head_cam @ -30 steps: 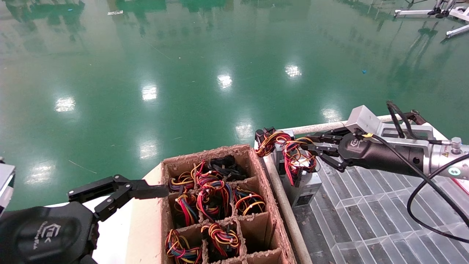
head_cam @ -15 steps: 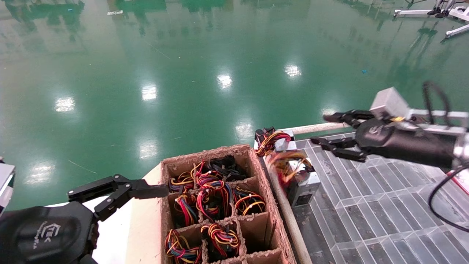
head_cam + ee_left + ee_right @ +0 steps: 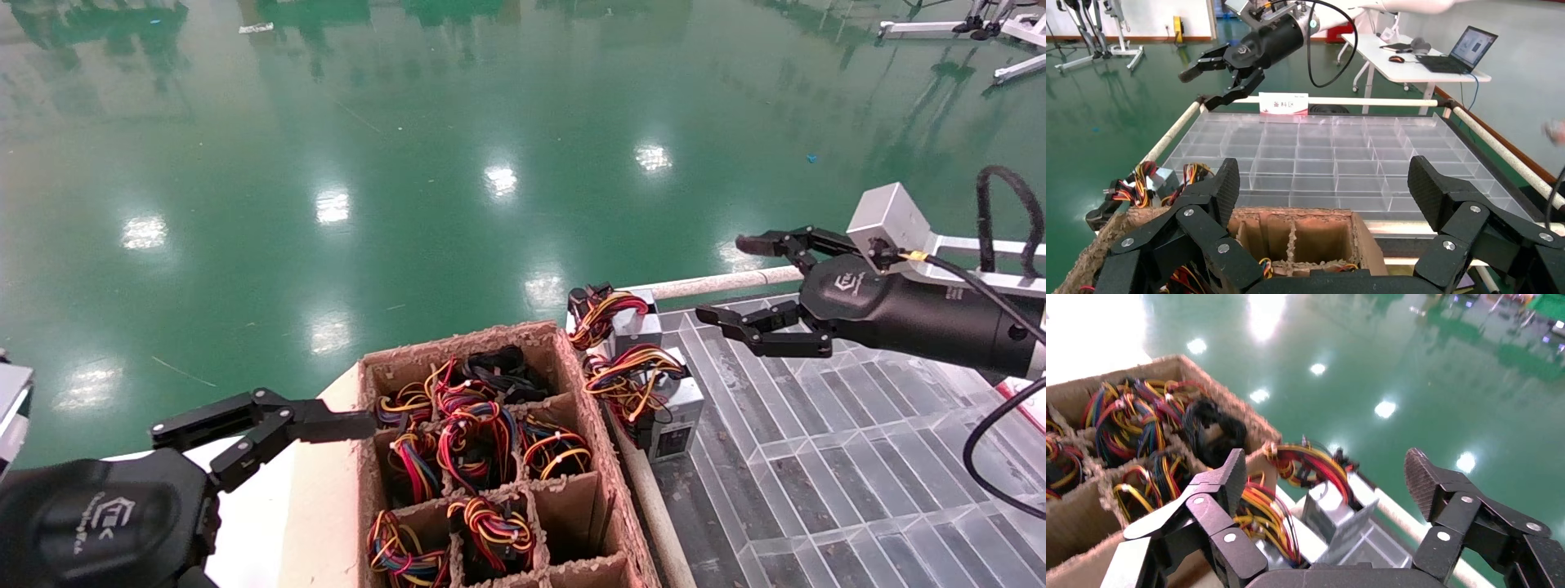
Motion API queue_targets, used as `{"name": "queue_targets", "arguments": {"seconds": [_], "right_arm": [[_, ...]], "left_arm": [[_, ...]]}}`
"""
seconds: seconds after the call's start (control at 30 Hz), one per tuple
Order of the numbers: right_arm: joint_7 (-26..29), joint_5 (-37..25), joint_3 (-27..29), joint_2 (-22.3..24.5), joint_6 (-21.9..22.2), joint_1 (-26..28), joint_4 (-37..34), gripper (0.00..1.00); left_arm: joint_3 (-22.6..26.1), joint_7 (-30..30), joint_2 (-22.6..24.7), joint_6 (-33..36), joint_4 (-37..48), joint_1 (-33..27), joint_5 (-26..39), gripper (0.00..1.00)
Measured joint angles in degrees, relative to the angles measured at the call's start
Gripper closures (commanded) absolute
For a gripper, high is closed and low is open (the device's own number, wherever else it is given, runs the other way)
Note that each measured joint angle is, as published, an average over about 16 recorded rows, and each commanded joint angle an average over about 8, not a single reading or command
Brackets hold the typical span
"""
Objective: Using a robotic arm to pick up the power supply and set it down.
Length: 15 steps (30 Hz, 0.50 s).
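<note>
The power supply (image 3: 677, 411), a small grey box with a dark label, lies in the far left corner of the clear tray. Its loose red, yellow and orange wires (image 3: 629, 377) spill over it and show below the gripper in the right wrist view (image 3: 1263, 523). My right gripper (image 3: 721, 276) hovers open above and to the right of it, holding nothing (image 3: 1326, 478). My left gripper (image 3: 270, 425) is parked open at the lower left, over the cardboard box (image 3: 1324, 190).
A like grey box (image 3: 636, 328) with a tied wire loop (image 3: 601, 310) stands just behind the power supply. A brown cardboard divider box (image 3: 458, 341) holds several wire bundles. The clear compartment tray (image 3: 817, 457) has a white rail (image 3: 711, 283) along its far edge.
My right gripper let go of the power supply's wires, opened, rose and drew back to the right. The power supply stayed in the tray corner. The left arm stayed still.
</note>
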Motion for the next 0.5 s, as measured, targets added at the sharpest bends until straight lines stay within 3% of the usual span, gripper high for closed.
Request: {"name": "queue_targets", "arguments": {"seconds": [0.5], "right_arm": [[9.0, 8.7, 2.2, 4.0, -0.8, -10.5, 17.9, 0.0]], "left_arm": [[0.0, 0.0, 0.0, 0.0, 0.0, 0.0, 0.0, 0.0]]}}
